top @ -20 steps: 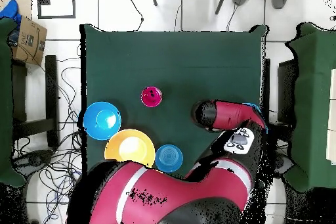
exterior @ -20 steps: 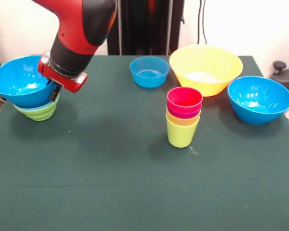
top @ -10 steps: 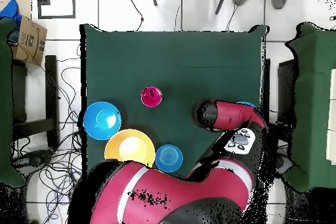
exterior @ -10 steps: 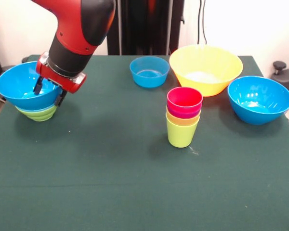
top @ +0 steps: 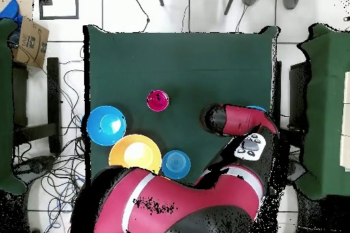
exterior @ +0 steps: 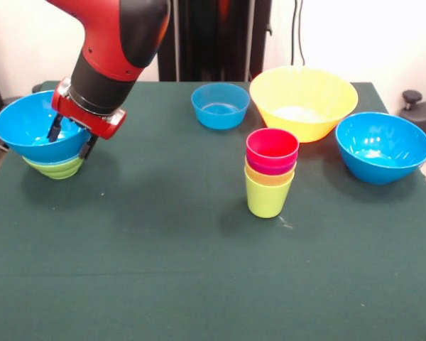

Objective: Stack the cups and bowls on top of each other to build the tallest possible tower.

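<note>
Front view, left to right: a large glossy blue plastic bowl (exterior: 35,128) sits nested in a lime green plastic bowl (exterior: 55,168) at the table's left edge. The gripper (exterior: 71,139) straddles the blue bowl's right rim, fingers spread, one inside and one outside. Open green cloth fills the front and centre. A small blue bowl (exterior: 220,105) stands empty. Four nested ribbed cups (exterior: 271,172), red uppermost and lime green lowest, stand mid-table. A very large yellow bowl (exterior: 303,101) and another large blue bowl (exterior: 382,146) occupy the right side.
</note>
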Tool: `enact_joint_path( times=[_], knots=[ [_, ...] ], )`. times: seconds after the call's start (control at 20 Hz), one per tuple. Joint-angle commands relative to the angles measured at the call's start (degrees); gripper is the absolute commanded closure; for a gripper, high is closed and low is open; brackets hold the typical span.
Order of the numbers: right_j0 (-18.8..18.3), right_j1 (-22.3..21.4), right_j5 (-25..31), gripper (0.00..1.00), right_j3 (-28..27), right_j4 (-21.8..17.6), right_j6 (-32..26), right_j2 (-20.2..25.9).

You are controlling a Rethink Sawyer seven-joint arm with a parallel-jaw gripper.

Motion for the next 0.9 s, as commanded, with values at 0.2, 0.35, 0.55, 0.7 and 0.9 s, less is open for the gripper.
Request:
enact_joint_path(
  times=[0.2,0.35,0.55,0.7,0.9],
  knots=[
    [-0.3,0.7,-2.1,0.0,-1.0,-2.6,3.3,4.6],
    [-0.1,0.5,-1.7,0.0,-0.8,-2.6,3.4,4.5],
    [-0.2,0.0,-1.2,0.0,-0.3,-2.4,3.1,5.1],
    [-0.2,-0.4,-0.6,0.0,0.1,-2.1,3.1,5.4],
    [0.2,-0.6,0.0,0.0,0.4,-2.0,3.3,5.2]
  ],
)
